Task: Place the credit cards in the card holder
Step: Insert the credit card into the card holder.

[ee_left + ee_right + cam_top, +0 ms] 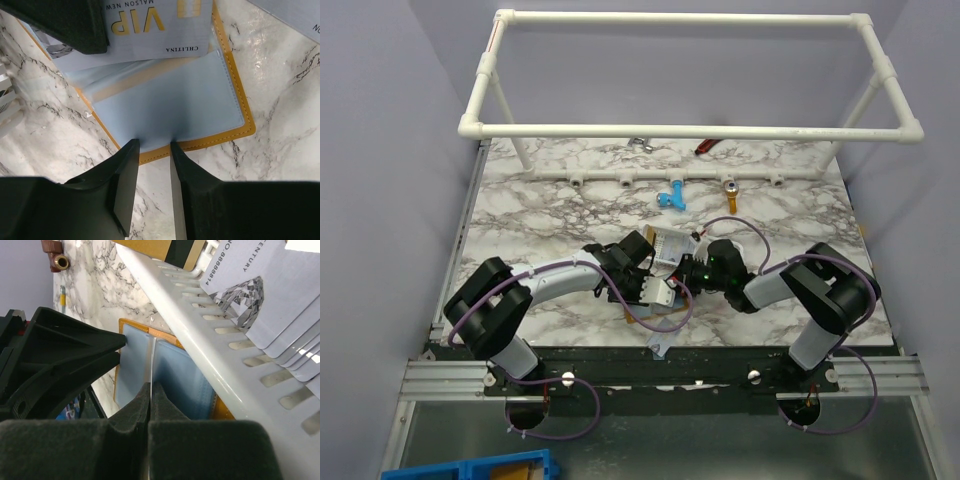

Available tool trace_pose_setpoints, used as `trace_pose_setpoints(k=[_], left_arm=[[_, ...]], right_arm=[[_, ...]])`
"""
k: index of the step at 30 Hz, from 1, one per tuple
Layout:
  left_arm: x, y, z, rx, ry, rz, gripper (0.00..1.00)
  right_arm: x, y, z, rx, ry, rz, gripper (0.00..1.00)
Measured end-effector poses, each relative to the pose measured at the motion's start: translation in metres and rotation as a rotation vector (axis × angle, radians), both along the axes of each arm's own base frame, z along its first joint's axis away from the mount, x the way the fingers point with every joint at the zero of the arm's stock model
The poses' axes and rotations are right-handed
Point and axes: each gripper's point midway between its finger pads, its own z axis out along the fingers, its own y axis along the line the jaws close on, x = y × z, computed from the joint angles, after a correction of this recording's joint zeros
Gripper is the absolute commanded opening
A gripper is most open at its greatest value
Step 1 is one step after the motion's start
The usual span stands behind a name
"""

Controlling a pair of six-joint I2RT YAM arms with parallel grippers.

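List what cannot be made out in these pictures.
- Top view: the card holder is mostly hidden under the left gripper and right gripper.
- Left wrist: the VIP card is cut by the top edge.
- Right wrist: cards in the white basket leave the frame; number unclear.

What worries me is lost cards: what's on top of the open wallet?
A pale VIP card overlaps the wallet's far end; whatever lies beneath that card is hidden.
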Motion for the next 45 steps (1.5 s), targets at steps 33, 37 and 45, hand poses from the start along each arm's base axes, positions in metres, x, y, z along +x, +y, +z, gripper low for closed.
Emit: trace_pose_setpoints(k=[33, 37, 45], left_arm=[[0.001, -0.003, -0.001, -0.018, -0.012, 0.037, 0.22], [0.000, -0.003, -0.001, -0.019, -0.010, 0.043, 0.21], [0.001, -0.003, 0.000, -0.023, -0.009, 0.051, 0.19]], right_arm=[[-0.010, -0.005, 0.005, -0.112, 0.059, 0.030, 0.43], [-0.010, -0.005, 0.005, -0.128, 0.078, 0.032, 0.35], [-0.014, -0.011, 0.000, -0.182, 0.135, 0.034, 0.28]])
